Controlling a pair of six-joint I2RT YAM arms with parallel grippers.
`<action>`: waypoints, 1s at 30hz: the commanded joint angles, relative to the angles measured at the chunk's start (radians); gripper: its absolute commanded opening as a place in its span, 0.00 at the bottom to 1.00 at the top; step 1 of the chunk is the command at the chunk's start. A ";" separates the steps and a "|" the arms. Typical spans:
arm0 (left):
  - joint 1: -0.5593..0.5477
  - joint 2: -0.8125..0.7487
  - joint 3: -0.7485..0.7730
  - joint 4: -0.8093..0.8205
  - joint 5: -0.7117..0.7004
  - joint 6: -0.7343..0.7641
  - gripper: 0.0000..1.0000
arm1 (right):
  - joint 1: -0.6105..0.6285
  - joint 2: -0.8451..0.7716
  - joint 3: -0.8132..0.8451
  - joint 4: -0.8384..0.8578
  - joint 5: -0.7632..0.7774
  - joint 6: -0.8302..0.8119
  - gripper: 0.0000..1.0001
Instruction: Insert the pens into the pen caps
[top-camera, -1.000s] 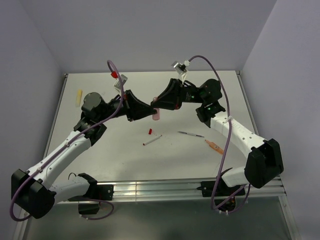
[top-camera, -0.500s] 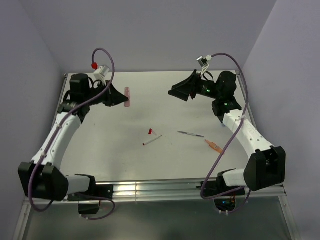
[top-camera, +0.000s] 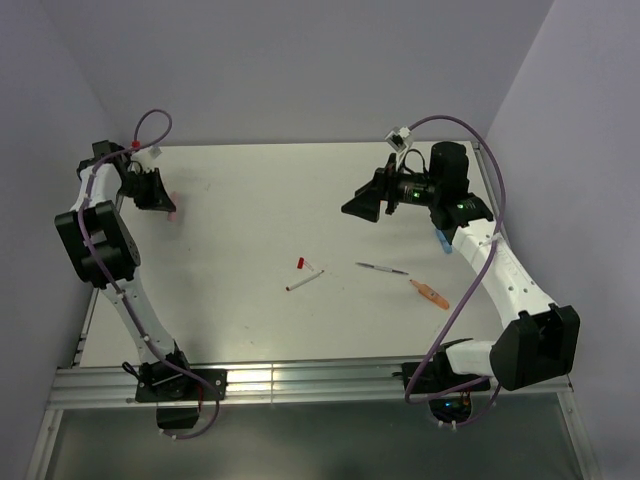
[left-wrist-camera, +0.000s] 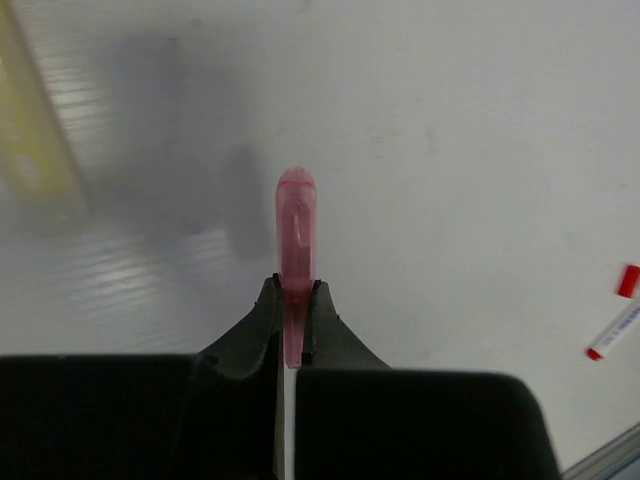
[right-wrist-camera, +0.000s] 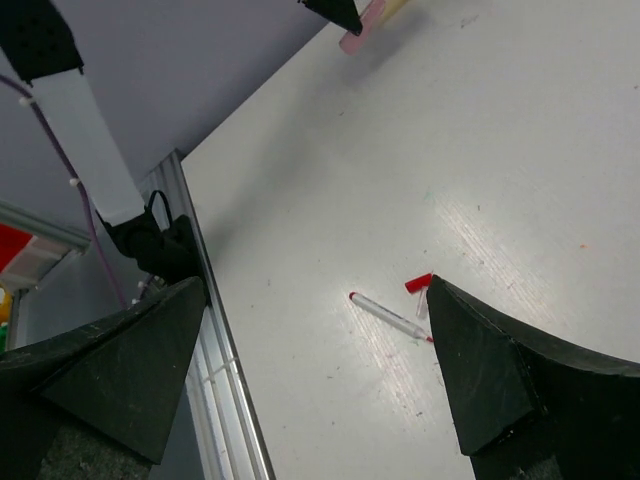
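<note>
Pen (left-wrist-camera: 296, 235) in left pincer (left-wrist-camera: 291, 292) near table's (top-camera: 250, 220) far-left edge

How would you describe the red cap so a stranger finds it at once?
Look at the middle of the table, where a thin white pen lies slanted. Just behind it, toward the far wall, sits the red cap. It is the shortest piece there and solid red, unlike the longer grey pen and orange pen to its right.
</note>
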 joint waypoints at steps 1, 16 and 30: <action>0.021 0.064 0.108 -0.108 -0.035 0.109 0.00 | -0.001 -0.015 0.031 -0.024 -0.022 -0.060 1.00; 0.013 0.259 0.279 -0.014 -0.043 0.047 0.05 | -0.001 0.009 0.022 -0.025 -0.038 -0.060 1.00; 0.008 0.336 0.295 0.073 -0.041 -0.009 0.15 | -0.001 0.020 0.014 -0.025 -0.055 -0.061 0.96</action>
